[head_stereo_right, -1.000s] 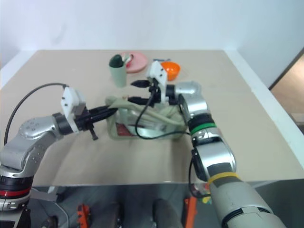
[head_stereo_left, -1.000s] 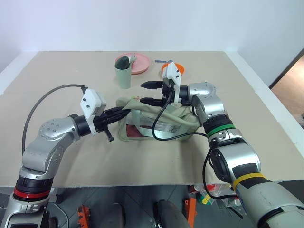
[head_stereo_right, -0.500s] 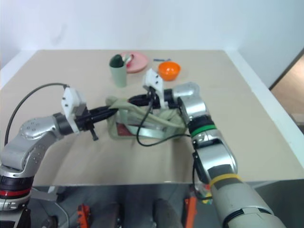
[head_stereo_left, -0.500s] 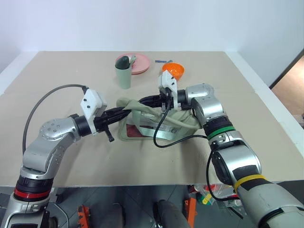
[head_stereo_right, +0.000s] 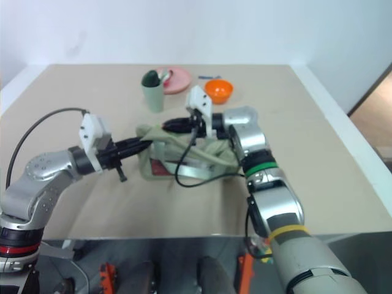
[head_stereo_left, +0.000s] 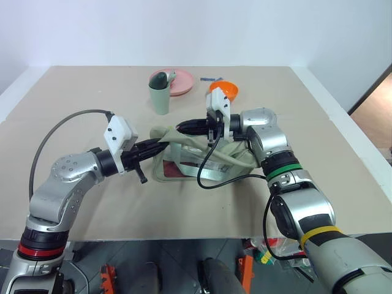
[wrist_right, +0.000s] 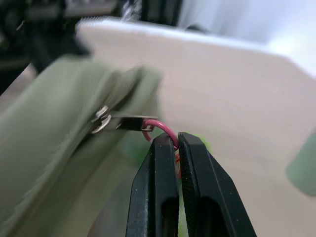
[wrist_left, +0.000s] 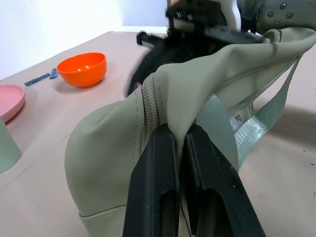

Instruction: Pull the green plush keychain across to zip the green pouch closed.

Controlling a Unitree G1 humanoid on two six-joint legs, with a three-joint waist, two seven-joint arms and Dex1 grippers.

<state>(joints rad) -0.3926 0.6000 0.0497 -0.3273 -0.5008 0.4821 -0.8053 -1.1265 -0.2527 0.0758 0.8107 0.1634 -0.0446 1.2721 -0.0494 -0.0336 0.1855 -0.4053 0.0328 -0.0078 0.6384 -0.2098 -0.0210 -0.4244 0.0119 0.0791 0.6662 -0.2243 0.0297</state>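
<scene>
Here the green pouch (head_stereo_left: 202, 156) sits near the middle of the desk (head_stereo_left: 92, 202), its limp fabric sagging wherever nothing props it up. The left tool (wrist_left: 178, 148) is clamped on the end of the pouch beside the zipper (wrist_left: 148, 106), pinching a fold of the soft cloth. The right tool (wrist_right: 177, 143) is closed on the pink ring (wrist_right: 160, 127) that hangs from the zipper pull (wrist_right: 121, 122), with a blurred patch of green just behind it that is probably the green plush keychain, though I cannot say for sure. The pouch looks light and floppy, so it will likely bunch and drag along unless that end stays anchored. The ring is thin and smooth and could slip between the pads; a hold close to the metal pull seems the surest, drawn in line with the zipper teeth.
</scene>
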